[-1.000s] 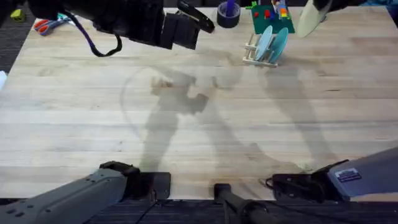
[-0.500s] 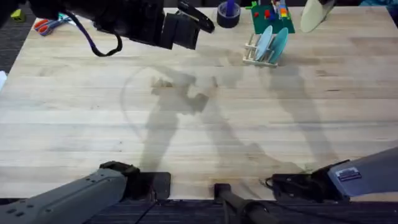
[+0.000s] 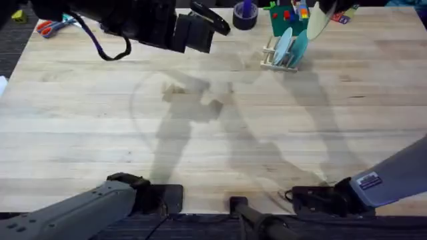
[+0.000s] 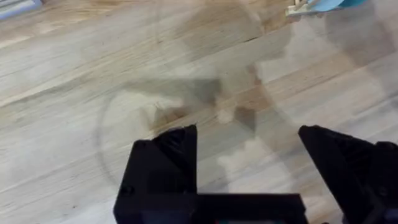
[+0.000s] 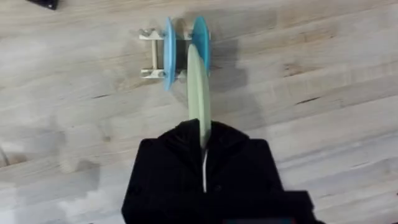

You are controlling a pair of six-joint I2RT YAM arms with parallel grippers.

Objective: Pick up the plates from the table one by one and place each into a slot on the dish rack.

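Right gripper [image 5: 202, 146]: pinching the cream plate [image 5: 198, 93] by its edge, black fingers pressed onto both faces; in the overhead view it sits at about 1 o'clock on the table [image 3: 200, 133], at the far edge

Cream plate: held on edge, tilted, above the dish rack [image 5: 155, 55]; in the overhead view its lower rim [image 3: 316, 22] is just beside the teal plate, and whether it touches cannot be told

Dish rack: pale wooden pegs, at about 1 o'clock on the table [image 3: 275, 59]; directly in line below the held plate in the right wrist view

Light blue plate [image 3: 283, 43]: standing on edge in a slot of the rack

Teal plate [image 3: 298, 47]: standing on edge in the neighbouring slot, just beside the light blue one

Left gripper [image 4: 249, 155]: fingers spread wide, holding nothing; hanging above bare wood at about 11 o'clock in the overhead view [image 3: 217, 20]

Green tray [image 3: 288, 17]: coloured blocks on it, just behind the rack at the far edge

Dark blue roll [image 3: 245, 15]: at 12 o'clock, near the tray
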